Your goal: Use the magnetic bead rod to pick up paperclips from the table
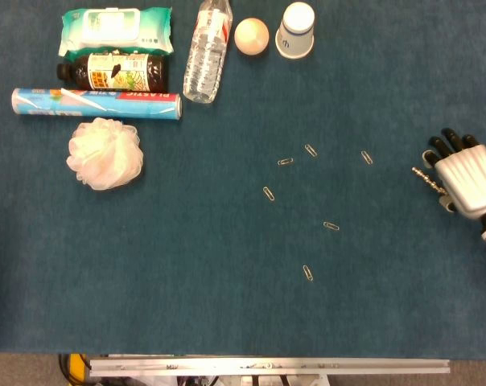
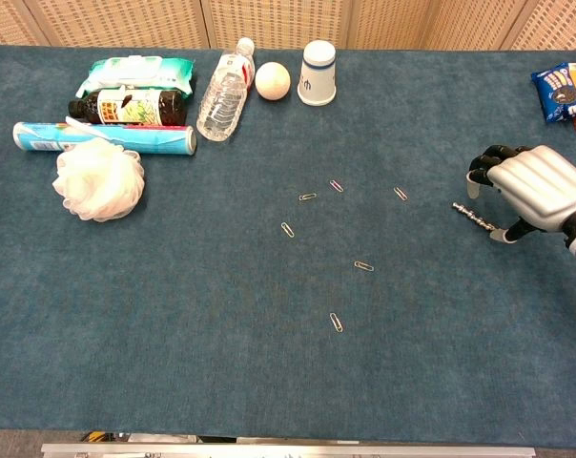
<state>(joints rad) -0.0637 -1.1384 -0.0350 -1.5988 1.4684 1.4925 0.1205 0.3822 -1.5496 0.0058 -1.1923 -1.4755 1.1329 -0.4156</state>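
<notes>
Lying loose at the table's right side, a thin, knobbly metal bead rod is beside the right hand, whose silver-shelled back faces up and whose dark fingers are spread near the rod's rear end. The rod's front tip is pointed left, toward six small wire paperclips scattered flat across the middle of the table; the nearest paperclip is seen a short way left of the tip, not touching it. Only a fingertip of the left hand is shown, at the head view's left edge.

Open cloth is left all around the clips, with a broad bare stretch toward the near edge, where a metal rail is visible.

Along the far left, household goods are grouped: a soft white mesh sponge, a long plastic-wrap tube lying just behind it, a dark glass bottle on its side, and a green wet-wipes pack. A clear, ribbed water bottle is laid down beside a smooth pale ball and an upturned paper cup. A snack packet is placed at the far right corner.

The table is covered in a dull blue-green felt. A woven tan wall panel is seen behind it.
</notes>
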